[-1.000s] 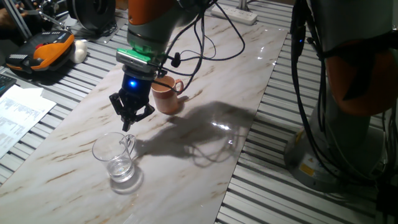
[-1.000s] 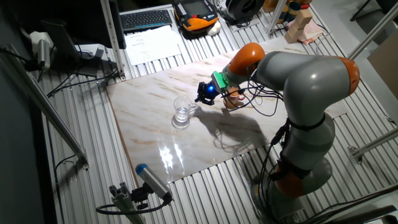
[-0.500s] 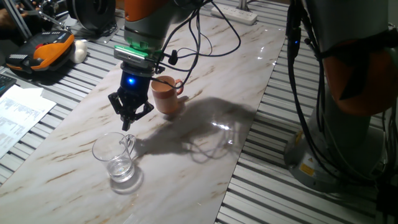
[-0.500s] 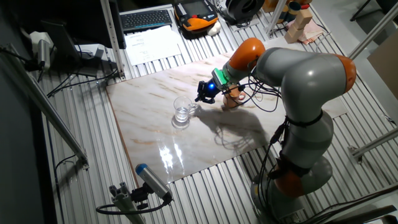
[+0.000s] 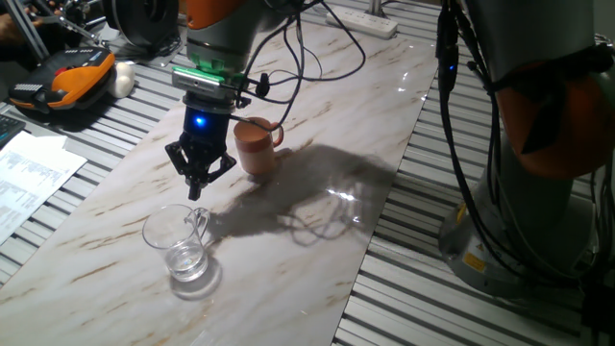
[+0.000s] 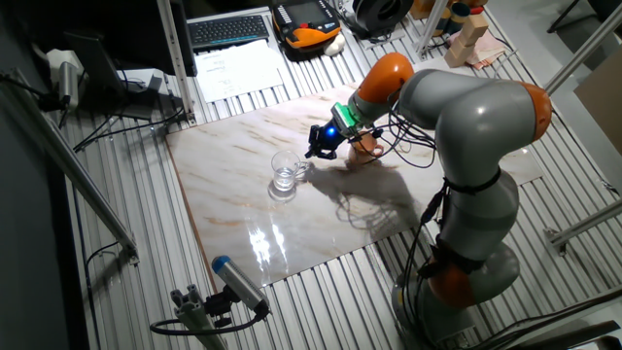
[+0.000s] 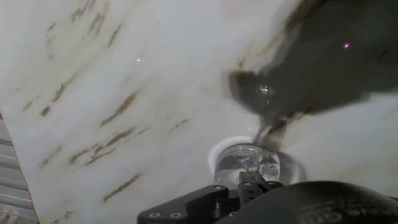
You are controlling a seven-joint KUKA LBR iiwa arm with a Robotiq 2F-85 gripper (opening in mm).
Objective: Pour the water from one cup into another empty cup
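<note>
The glass cup stands upright on the marble tabletop, with a little water at its bottom and its handle turned toward the arm. My gripper hangs just above and behind it, shut with nothing held. The brown cup stands upright right behind the gripper. In the other fixed view the glass cup lies left of the gripper, and the brown cup is partly hidden by the wrist. In the hand view the fingertips meet over the glass cup.
An orange and black device and papers lie on the slatted bench to the left. A power strip sits at the far end of the tabletop. Cables loop beside the wrist. A keyboard lies behind the table.
The arm has shifted only slightly, and the shut gripper is about where it was. Both cups stand where they were.
</note>
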